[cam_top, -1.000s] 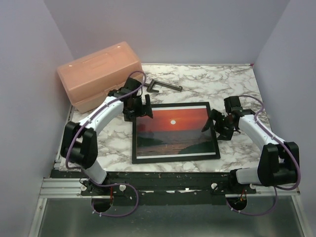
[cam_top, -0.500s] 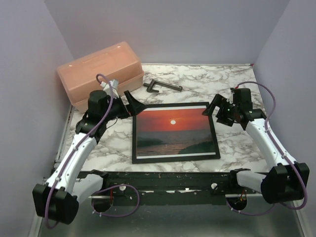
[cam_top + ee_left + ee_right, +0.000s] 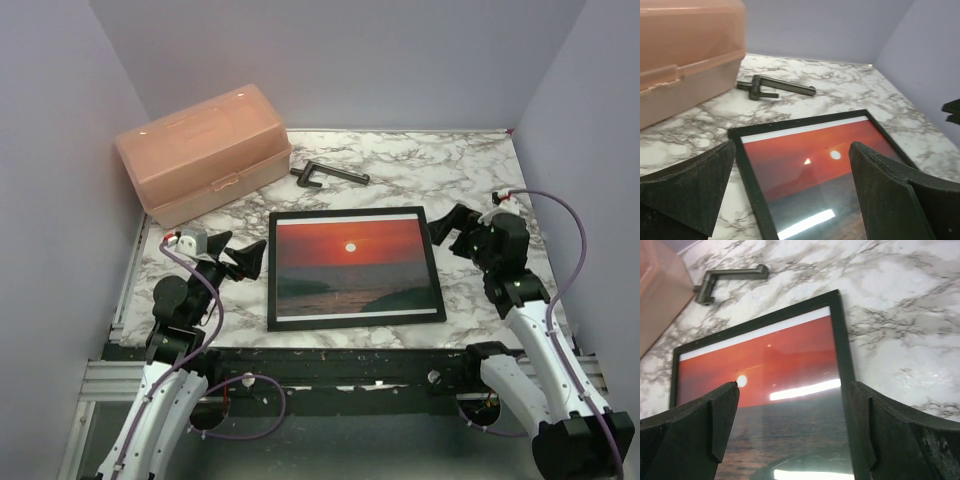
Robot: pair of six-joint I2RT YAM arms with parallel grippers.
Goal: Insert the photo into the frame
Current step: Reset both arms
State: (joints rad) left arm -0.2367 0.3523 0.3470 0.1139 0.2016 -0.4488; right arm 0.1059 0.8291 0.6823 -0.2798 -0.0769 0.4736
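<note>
The frame [image 3: 436, 262] lies flat in the middle of the marble table, black face up. The sunset photo [image 3: 352, 265] shows behind its pane, red-orange sky, white sun, dark sea. The frame shows in the left wrist view [image 3: 747, 170] with the photo [image 3: 805, 170], and in the right wrist view [image 3: 842, 352] with the photo [image 3: 770, 365]. My left gripper [image 3: 243, 258] is open and empty, left of the frame and raised off it. My right gripper [image 3: 450, 228] is open and empty, by the frame's right far corner.
A pink plastic box [image 3: 205, 150] stands at the back left, also seen in the left wrist view [image 3: 685, 55]. A dark L-shaped metal tool [image 3: 330, 174] lies behind the frame. The table's walls close in on left, right and back.
Both arms have pulled up higher. The left gripper moved from the frame's far left corner to its left side. The frame and photo stayed put.
</note>
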